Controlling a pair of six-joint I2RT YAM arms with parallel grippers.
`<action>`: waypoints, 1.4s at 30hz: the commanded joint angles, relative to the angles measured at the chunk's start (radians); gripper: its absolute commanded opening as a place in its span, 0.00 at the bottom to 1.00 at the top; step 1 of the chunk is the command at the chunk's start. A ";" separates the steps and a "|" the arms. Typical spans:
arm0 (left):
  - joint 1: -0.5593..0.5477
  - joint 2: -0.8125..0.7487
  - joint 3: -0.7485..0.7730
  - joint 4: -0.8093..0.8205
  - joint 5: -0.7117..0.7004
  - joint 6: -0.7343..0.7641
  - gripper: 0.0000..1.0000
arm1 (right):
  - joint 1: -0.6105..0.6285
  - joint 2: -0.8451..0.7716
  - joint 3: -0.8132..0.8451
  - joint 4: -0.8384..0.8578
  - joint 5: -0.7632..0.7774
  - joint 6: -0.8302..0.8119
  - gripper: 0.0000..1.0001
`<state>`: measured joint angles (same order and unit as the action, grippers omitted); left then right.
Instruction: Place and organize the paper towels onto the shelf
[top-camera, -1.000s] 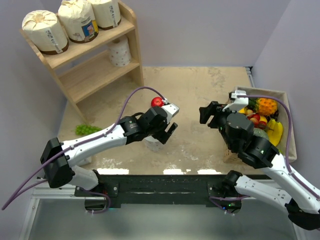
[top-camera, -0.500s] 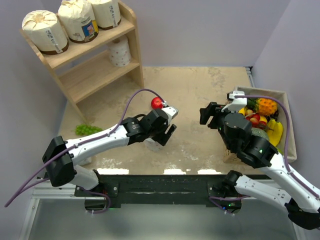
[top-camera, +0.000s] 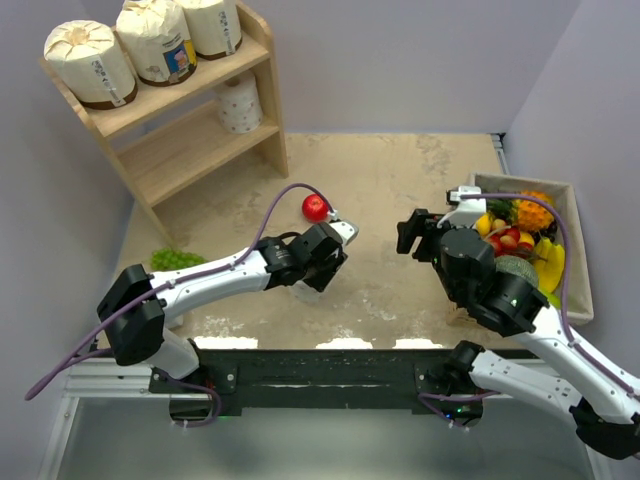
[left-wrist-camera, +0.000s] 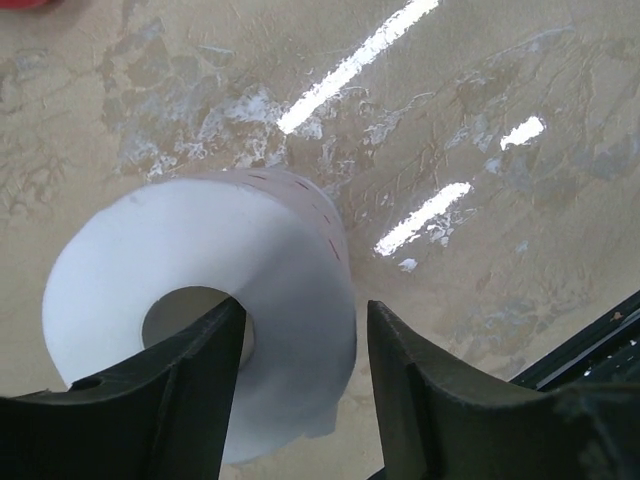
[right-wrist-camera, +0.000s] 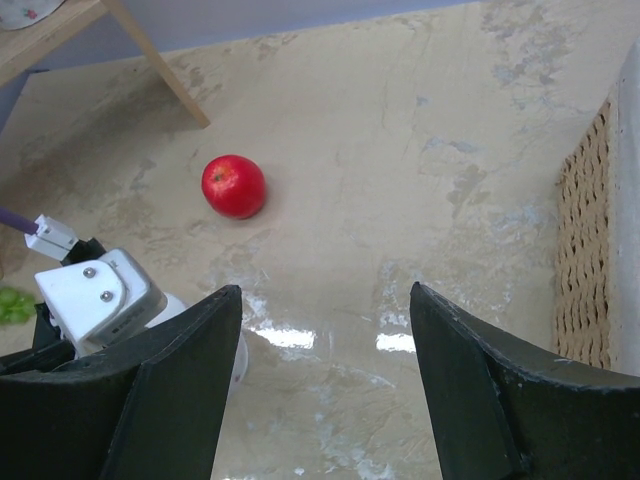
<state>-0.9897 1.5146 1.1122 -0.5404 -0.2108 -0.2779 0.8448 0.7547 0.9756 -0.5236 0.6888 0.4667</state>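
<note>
The left gripper, jaws parted, straddles a white paper towel roll near the counter's front edge; the right gripper is spread wide.

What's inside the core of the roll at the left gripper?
One finger of the left gripper overlaps the white roll's hollow core; the rest looks dark. Its bottom is hidden.

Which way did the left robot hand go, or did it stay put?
Yes, it moved. In the top view the left hand has slid a little away from the red apple, toward the near table edge, over the white roll.
</note>
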 joint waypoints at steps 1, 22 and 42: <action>-0.003 -0.008 0.003 0.005 -0.036 0.017 0.46 | -0.001 -0.012 -0.003 0.031 0.009 -0.003 0.72; 0.355 0.024 0.509 -0.009 -0.403 0.500 0.37 | -0.001 0.061 -0.077 0.120 -0.196 -0.013 0.94; 0.597 0.133 0.652 0.145 -0.398 0.666 0.38 | -0.001 0.034 -0.046 0.071 -0.196 -0.037 0.99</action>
<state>-0.4042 1.6447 1.7340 -0.5163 -0.6235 0.3267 0.8452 0.8082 0.8860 -0.4599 0.5011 0.4450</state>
